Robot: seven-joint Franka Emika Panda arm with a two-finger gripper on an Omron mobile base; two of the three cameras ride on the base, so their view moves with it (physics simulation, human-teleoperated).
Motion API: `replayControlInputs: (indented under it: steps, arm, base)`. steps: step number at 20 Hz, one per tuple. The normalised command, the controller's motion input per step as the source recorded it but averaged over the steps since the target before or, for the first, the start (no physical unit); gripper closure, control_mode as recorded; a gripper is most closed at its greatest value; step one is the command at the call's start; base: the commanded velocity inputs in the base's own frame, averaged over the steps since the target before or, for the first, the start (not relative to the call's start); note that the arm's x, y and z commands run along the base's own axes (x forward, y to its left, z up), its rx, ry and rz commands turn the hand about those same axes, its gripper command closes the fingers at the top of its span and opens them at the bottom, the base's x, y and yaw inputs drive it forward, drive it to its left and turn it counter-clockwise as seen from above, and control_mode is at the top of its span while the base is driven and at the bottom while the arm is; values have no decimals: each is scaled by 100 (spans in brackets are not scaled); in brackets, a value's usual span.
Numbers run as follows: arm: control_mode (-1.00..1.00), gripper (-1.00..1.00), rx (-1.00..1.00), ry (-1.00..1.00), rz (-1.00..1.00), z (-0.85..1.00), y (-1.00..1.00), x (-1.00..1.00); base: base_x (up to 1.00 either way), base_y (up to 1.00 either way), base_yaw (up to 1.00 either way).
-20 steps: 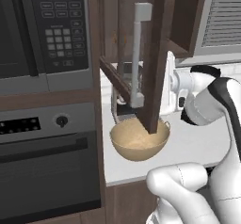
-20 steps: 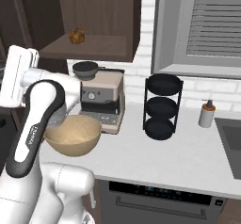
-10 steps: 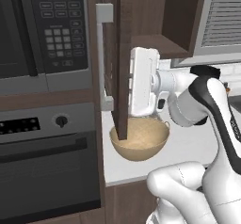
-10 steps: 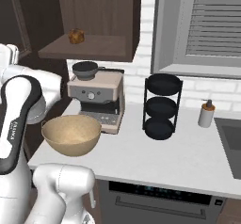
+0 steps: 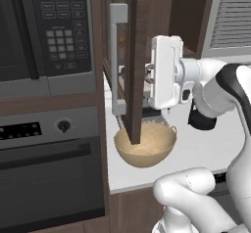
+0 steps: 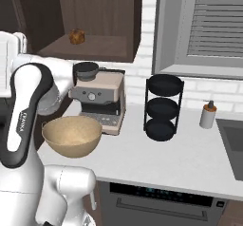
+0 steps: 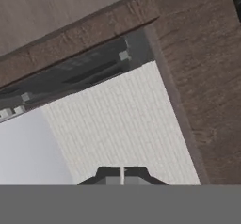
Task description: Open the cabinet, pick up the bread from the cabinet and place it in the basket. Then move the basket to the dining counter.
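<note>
The cabinet (image 6: 90, 16) hangs open, its door (image 5: 136, 65) swung out edge-on with the grey bar handle (image 5: 116, 60) on its left face. The bread (image 6: 77, 36), a small golden-brown lump, lies on the cabinet's shelf. Below the door, the tan woven basket (image 5: 145, 147) (image 6: 72, 136) rests on the white counter. My gripper (image 5: 149, 73) sits just right of the door's edge at handle height, pointing at it. The fingertips (image 7: 122, 175) press together in the hand view with nothing between them, facing the cabinet's dark wood frame and white brick wall.
A microwave (image 5: 46, 36) and an oven (image 5: 49, 168) stand to the left. Behind the basket sits a coffee machine (image 6: 98, 101). Further right are a black tiered rack (image 6: 163, 107), a soap dispenser (image 6: 208, 115) and a sink edge (image 6: 232, 135).
The cabinet door has swung further out and now stands edge-on. My hand has moved slightly right, still close beside the door's right edge, a little higher.
</note>
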Motion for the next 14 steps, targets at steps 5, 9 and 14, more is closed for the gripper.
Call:
replayControlInputs:
  steps: [5,9,14]
  arm:
    - [-100,100,-21,-5,0,0,-81,2]
    - [-100,100,-25,-2,0,0,-68,11]
    - [-100,100,-33,-21,0,1,-28,1]
  base:
    - [0,0,0]
    - [0,0,0]
    - [0,0,0]
